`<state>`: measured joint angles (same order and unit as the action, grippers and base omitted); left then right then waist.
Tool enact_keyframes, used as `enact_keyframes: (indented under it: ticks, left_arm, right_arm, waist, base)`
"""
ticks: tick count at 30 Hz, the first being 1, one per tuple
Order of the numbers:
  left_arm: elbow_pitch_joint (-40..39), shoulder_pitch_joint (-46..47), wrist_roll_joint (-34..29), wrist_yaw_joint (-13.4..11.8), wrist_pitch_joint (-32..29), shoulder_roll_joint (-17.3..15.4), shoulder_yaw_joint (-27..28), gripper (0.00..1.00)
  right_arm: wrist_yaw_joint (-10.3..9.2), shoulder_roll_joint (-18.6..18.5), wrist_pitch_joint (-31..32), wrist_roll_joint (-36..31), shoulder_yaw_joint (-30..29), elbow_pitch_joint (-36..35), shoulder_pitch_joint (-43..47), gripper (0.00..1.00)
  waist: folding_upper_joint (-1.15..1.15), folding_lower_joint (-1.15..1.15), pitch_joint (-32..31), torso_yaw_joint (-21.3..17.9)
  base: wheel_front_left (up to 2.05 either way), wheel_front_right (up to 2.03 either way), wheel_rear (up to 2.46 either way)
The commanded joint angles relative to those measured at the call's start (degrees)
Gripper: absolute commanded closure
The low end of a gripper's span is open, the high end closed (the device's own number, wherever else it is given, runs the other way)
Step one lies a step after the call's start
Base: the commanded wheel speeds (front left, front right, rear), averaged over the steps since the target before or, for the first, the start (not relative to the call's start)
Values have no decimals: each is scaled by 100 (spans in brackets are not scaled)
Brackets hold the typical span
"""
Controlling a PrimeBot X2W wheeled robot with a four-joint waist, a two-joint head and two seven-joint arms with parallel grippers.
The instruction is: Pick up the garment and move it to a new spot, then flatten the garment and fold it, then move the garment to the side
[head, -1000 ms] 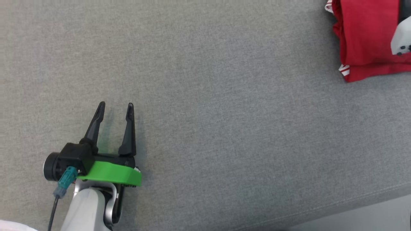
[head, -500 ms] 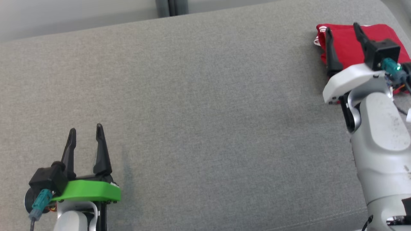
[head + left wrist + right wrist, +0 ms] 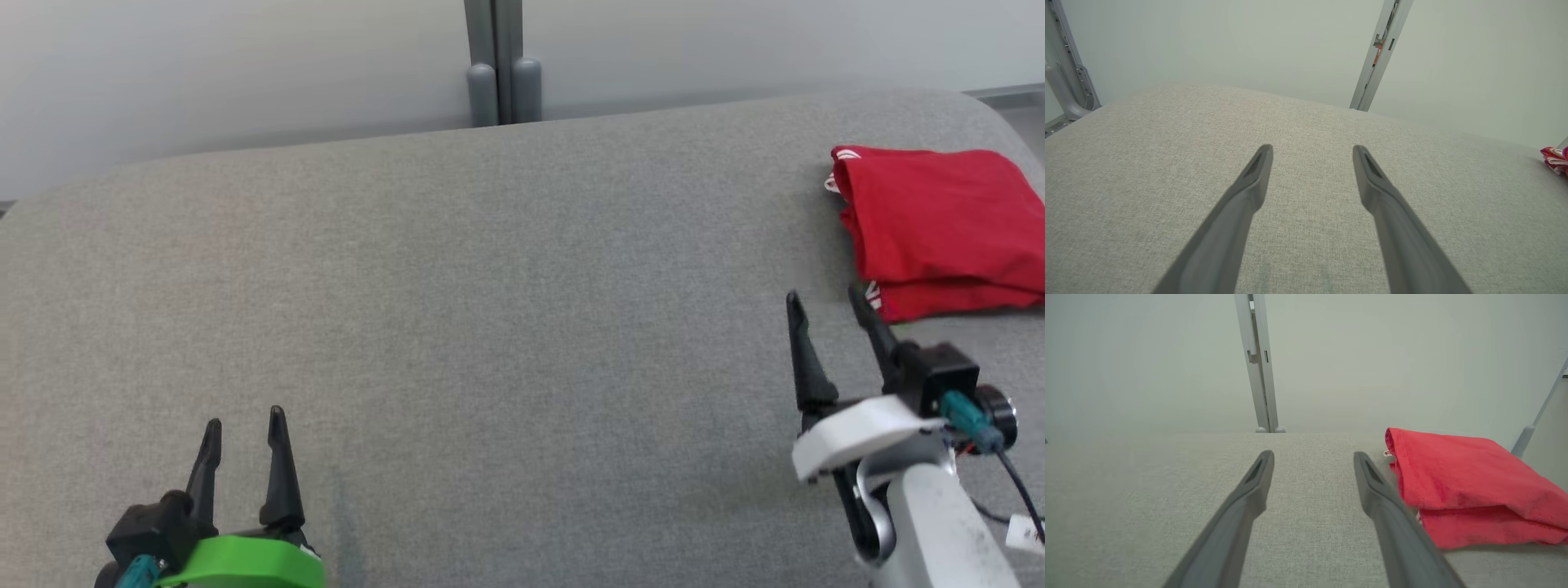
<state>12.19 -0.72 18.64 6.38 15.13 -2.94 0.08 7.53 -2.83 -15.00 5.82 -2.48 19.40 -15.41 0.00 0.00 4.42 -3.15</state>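
A folded red garment (image 3: 939, 229) with white trim lies at the far right of the grey padded surface (image 3: 490, 327). In the right wrist view the garment (image 3: 1470, 490) sits just right of my right fingers. My right gripper (image 3: 824, 304) hovers open and empty, just short of the garment's near left corner. Down at the lower left, my left gripper (image 3: 243, 423) is open and empty over bare grey fabric. A red and white edge of the garment (image 3: 1555, 159) shows at the far right of the left wrist view.
A grey post (image 3: 500, 61) stands behind the surface against a pale wall. The surface's back edge curves down at both far corners. A second slanted grey post (image 3: 1535, 416) rises behind the garment in the right wrist view.
The head camera has tilted up, bringing the back wall and post into view. My right gripper has drawn back off the garment, toward me. The garment lies where it was.
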Motion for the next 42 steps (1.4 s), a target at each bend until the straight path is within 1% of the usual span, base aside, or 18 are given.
enact_keyframes:
  ticks: [1, 4, 9, 18, 31, 35, 36, 40, 42]
  left_arm:
    - [11, -102, 83, 9, -2, -2, -17, 0]
    - [-1, -229, 147, -41, -2, -2, -115, 0]
    - [-22, -355, 223, -128, -2, -2, -231, 0]
    - [32, -390, 220, -140, -2, -2, -354, 0]
    - [61, -370, 171, -142, -2, -1, -361, 0]
    - [21, -362, 261, -122, -2, -2, -371, 0]
    - [2, -361, 255, -134, -2, -2, -364, 100]
    - [193, -343, 283, -133, -10, 24, -388, 100]
    - [193, -292, 593, -125, -104, 23, -342, 100]
  right_arm:
    - [-10, -20, -23, 70, 38, -83, 190, 0]
    - [-10, -18, -23, 240, 170, -312, 655, 0]
    - [-10, -18, -23, 456, 265, -401, 952, 0]
    - [-10, -17, -23, 510, 346, -257, 1040, 0]
    - [-10, -17, -23, 578, 396, -212, 1072, 0]
    - [-10, -17, -23, 589, 406, -199, 1054, 0]
    - [-10, -17, -23, 592, 410, -196, 1051, 100]
    - [0, 27, 22, 604, 407, -71, 1064, 100]
    - [0, 26, 129, 951, 355, -69, 1033, 100]
  waist:
    - [0, 0, -120, 117]
    - [0, 0, -177, 152]
    - [0, 0, -218, 167]
    - [0, 0, -301, 181]
    - [0, 0, -347, 187]
    - [0, 0, -344, 184]
    - [0, 0, -344, 184]
    - [0, 0, -346, 184]
    - [0, 0, -349, 187]
  base:
    - [0, 0, 0]
    - [0, 0, 0]
    - [0, 0, 0]
    - [0, 0, 0]
    - [0, 0, 0]
    - [0, 0, 0]
    - [0, 0, 0]
    - [0, 0, 0]
    - [0, 0, 0]
